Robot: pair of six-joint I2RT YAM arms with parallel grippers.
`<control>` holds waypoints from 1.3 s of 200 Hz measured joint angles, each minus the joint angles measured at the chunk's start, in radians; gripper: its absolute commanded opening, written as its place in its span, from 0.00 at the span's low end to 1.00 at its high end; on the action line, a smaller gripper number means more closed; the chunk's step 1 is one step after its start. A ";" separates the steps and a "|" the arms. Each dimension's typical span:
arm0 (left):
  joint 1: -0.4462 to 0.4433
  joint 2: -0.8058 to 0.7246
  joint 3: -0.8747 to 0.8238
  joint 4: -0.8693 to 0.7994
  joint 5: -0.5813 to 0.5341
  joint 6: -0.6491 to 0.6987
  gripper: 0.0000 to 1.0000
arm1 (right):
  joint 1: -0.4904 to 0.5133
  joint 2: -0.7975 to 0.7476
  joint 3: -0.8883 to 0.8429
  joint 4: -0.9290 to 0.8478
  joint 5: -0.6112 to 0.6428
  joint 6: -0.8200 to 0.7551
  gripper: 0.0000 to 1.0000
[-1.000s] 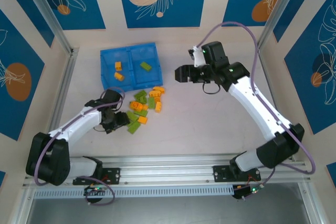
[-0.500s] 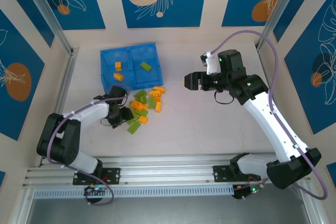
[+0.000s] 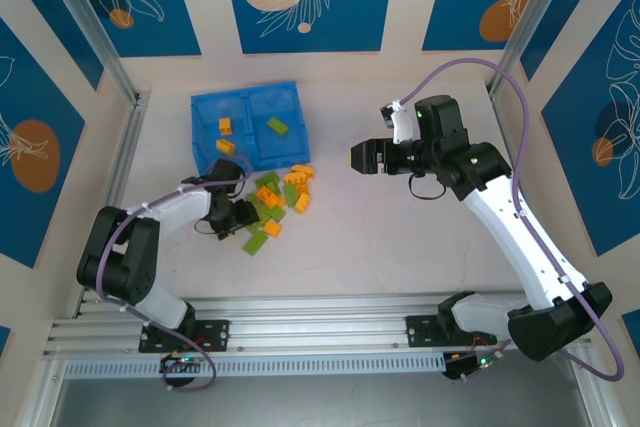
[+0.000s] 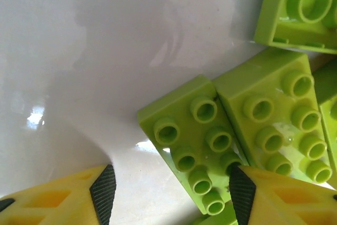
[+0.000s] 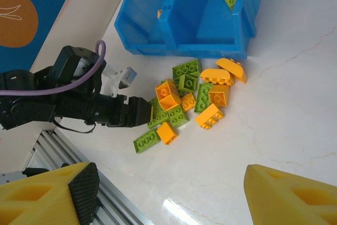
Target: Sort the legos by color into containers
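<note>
Left wrist view: left hand [image 4: 171,196], parted and empty, brackets a green lego [image 4: 197,151] on the worktop [image 4: 79,77]. Beyond it, the tray [image 3: 245,90] holds two orange bricks [image 3: 227,146] and one green, in separate compartments; a dozen-odd lie unsorted. Right hand [image 3: 360,157] hangs open, empty.

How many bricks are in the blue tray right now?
3. Left compartment of the blue tray: far orange brick, near orange brick. Right compartment: green brick. Walls may hide others.

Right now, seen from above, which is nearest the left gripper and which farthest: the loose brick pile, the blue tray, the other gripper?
From the left gripper:
1. Loose brick pile, right beside it.
2. Blue tray, beyond the pile.
3. Right gripper, far right.
</note>
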 measured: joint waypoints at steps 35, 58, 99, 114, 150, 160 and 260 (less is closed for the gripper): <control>0.010 -0.145 -0.082 -0.093 -0.077 0.021 0.48 | 0.000 -0.009 0.000 -0.001 0.000 0.004 0.75; 0.029 -0.259 -0.109 -0.158 -0.087 0.026 0.54 | 0.000 -0.011 0.000 0.001 -0.007 0.016 0.75; 0.034 -0.282 -0.109 -0.131 -0.064 0.010 0.79 | 0.000 -0.011 0.000 0.002 -0.025 0.023 0.75; 0.034 -0.275 -0.103 -0.126 -0.061 -0.003 0.80 | 0.000 -0.013 -0.001 0.002 -0.030 0.023 0.75; 0.034 -0.182 -0.069 -0.096 -0.052 -0.003 0.80 | 0.000 -0.019 -0.006 0.002 -0.035 0.022 0.77; 0.033 -0.148 -0.060 -0.089 -0.045 -0.003 0.79 | 0.002 -0.019 -0.007 0.002 -0.040 0.022 0.81; 0.031 0.020 0.015 -0.159 -0.091 0.041 0.45 | 0.088 0.023 -0.029 -0.082 -0.118 -0.081 0.97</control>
